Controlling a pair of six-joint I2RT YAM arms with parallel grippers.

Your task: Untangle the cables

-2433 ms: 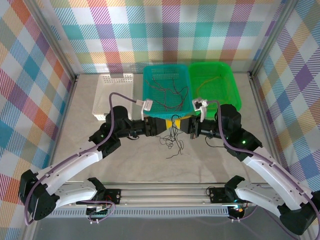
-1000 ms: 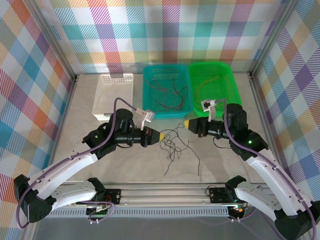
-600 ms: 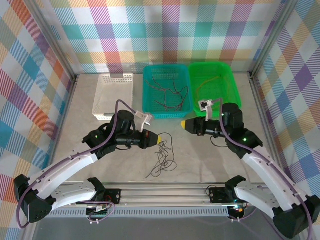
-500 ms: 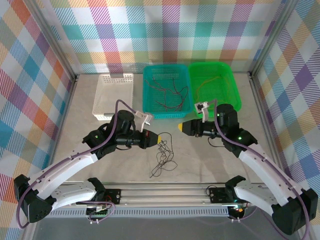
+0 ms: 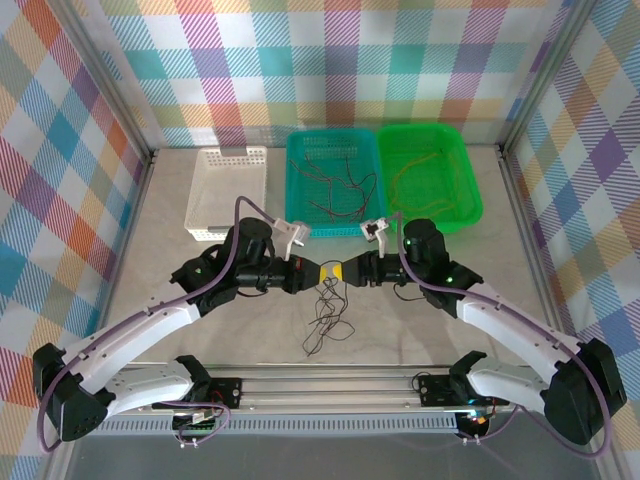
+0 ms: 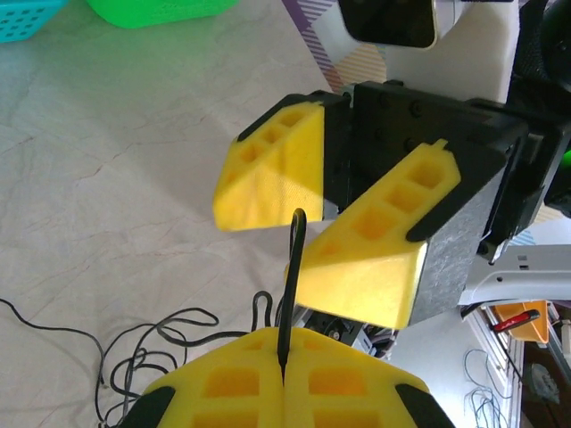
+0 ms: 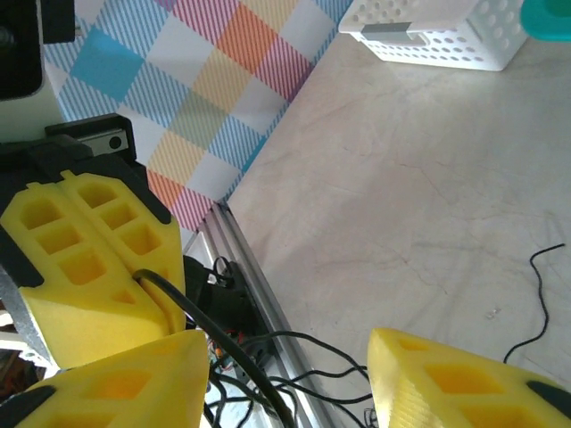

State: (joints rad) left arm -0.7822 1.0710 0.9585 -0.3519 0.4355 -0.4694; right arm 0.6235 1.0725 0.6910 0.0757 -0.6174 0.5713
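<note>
Yellow ribbed left fingers (image 6: 259, 383) are pressing flat together, pinching one thin black cable (image 6: 290, 285) whose looped end is sticking up just past their tips. Facing them almost tip to tip, the right fingers (image 6: 366, 259) are standing roughly half open and gripping nothing, with that loop rising in the gap between them. From the pinch, the rest of the cables (image 5: 328, 318) are trailing toward 6 o'clock as a loose dark knot, part hanging and part lying on the pale tabletop (image 5: 400, 340) near its middle. Further out, at 12 o'clock, a teal basket (image 5: 293, 190) is holding several thin wires. A green basket (image 5: 470, 200) at 1 o'clock is holding a yellow-orange one, and a white basket (image 5: 225, 195) is sitting at 11 o'clock.

The step in hand appears to be taking a second grip on the pinched strand, so that it can be drawn free of the knot. Doing it well is likely coming down to closing the right fingers squarely on the loop alone, close beside the left tips, without catching a neighbouring strand. The pull should then be going slowly and sideways, toward 3 o'clock. A fast tug is risking tightening the knot or slipping so thin a wire out of the foam pads.
</note>
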